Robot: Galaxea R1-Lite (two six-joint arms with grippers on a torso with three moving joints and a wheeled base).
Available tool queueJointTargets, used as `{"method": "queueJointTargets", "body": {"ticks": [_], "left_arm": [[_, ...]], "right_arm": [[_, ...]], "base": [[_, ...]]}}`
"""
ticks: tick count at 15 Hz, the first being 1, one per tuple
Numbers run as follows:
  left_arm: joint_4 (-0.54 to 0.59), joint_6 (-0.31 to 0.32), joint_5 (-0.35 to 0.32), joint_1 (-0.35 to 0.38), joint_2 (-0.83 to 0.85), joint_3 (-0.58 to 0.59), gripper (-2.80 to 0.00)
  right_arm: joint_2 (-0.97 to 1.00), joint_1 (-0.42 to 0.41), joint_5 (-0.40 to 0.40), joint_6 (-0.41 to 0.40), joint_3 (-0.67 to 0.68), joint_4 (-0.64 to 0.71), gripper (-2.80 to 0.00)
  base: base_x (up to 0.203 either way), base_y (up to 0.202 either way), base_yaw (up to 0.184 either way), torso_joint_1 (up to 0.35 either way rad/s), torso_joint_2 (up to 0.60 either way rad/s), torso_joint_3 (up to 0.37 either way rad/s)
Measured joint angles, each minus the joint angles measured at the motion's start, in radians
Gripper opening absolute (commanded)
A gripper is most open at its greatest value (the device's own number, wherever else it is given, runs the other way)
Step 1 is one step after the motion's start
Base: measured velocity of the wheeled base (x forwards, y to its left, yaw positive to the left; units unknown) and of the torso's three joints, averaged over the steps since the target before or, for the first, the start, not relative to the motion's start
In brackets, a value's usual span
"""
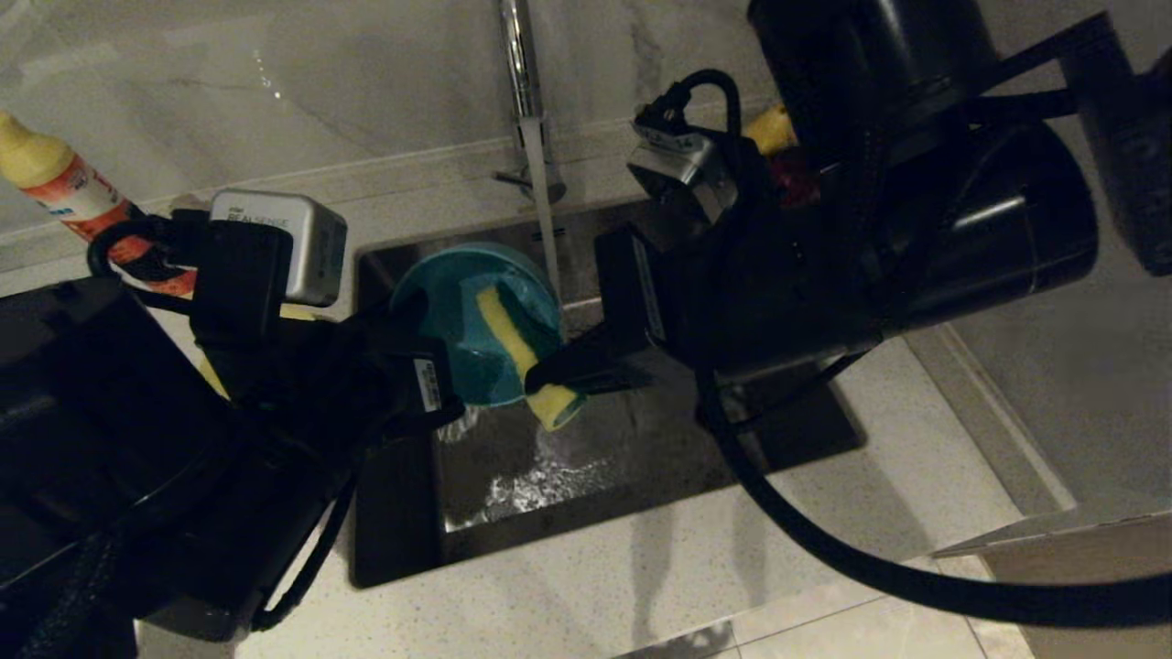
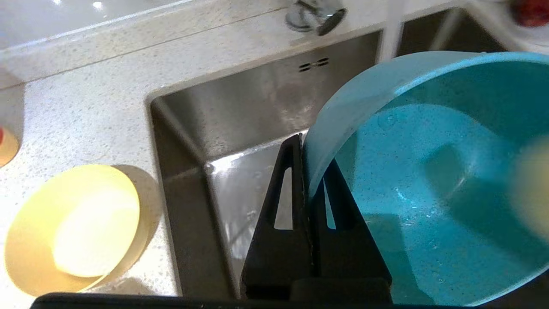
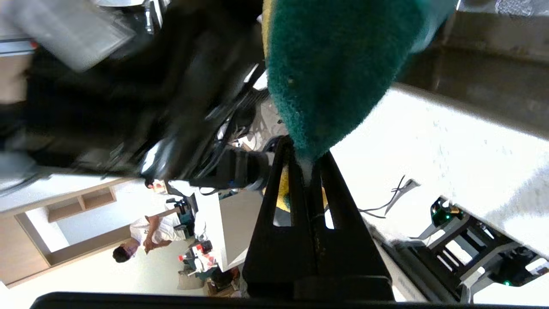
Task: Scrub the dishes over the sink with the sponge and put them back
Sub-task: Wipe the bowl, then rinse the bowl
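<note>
Scrubbing the blue bowl over the sink

The right pincer (image 1: pixel 549 371) is clenched on the sponge (image 1: pixel 522 352), pressing it into the blue bowl (image 1: pixel 458 316), which the left pincer (image 2: pixel 306 171) grips by its rim, tilted above the sink (image 1: pixel 641 439) under running water — the yellow bowl (image 2: pixel 73 227) waits on the desk (image 2: pixel 85 111) beside the basin. To scrub well, I'd keep the green face flat on the inner wall, sweep round the curve, and hold the rim grip firm against the push.
</note>
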Motion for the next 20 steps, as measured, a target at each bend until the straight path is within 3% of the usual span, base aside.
{"method": "queueJointTargets", "body": {"ticks": [4,9,13,16,20], "left_arm": [[0.006,-0.006,-0.001,0.060,0.042,-0.034,-2.80],[0.015,-0.063,-0.003,0.139,0.109,-0.050,-2.80],[0.040,-0.113,-0.008,0.206,0.195,-0.104,-2.80],[0.125,-0.209,-0.010,0.225,0.268,-0.218,-2.80],[0.381,-0.399,-0.046,0.234,0.350,-0.443,-2.80]], "right_arm": [[-0.087,0.000,0.004,-0.001,0.046,0.026,-2.80],[-0.228,0.009,-0.001,-0.001,0.137,0.045,-2.80],[-0.311,-0.035,-0.005,-0.008,0.155,0.085,-2.80],[-0.348,-0.068,-0.005,-0.031,0.200,0.092,-2.80],[-0.385,-0.121,-0.004,-0.067,0.287,0.085,-2.80]], "base": [[0.000,0.000,0.000,0.000,0.00,0.000],[0.000,0.000,0.000,0.000,0.00,0.000],[0.000,0.000,0.000,0.000,0.00,0.000],[0.000,0.000,0.000,0.000,0.00,0.000],[0.000,0.000,0.000,0.000,0.00,0.000]]}}
